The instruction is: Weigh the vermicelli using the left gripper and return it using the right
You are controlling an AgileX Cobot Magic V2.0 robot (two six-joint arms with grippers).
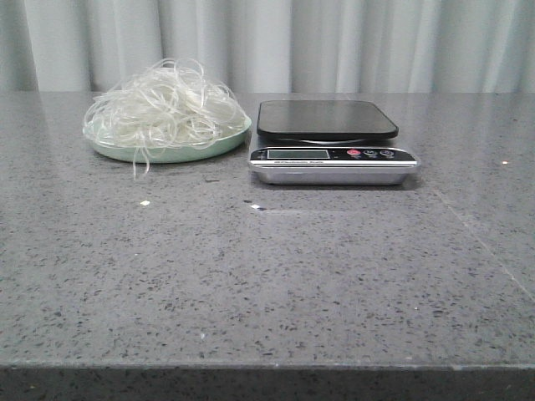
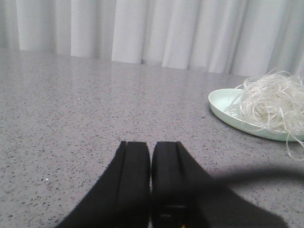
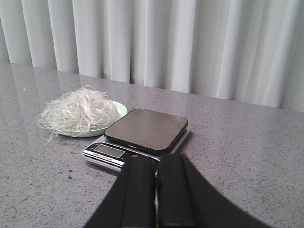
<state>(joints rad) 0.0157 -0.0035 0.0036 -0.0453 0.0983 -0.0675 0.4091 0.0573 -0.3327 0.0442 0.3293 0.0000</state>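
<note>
Black left gripper fingers together, empty, off to the side of pale mint-green plate; right gripper likewise. Fluffy whitish vermicelli tangle heaped on plate, beside steel kitchen scale. Nothing started; next, open and reach for noodles.

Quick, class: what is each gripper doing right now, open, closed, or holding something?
Left gripper: closed, holding nothing.
Right gripper: closed, holding nothing.
</note>
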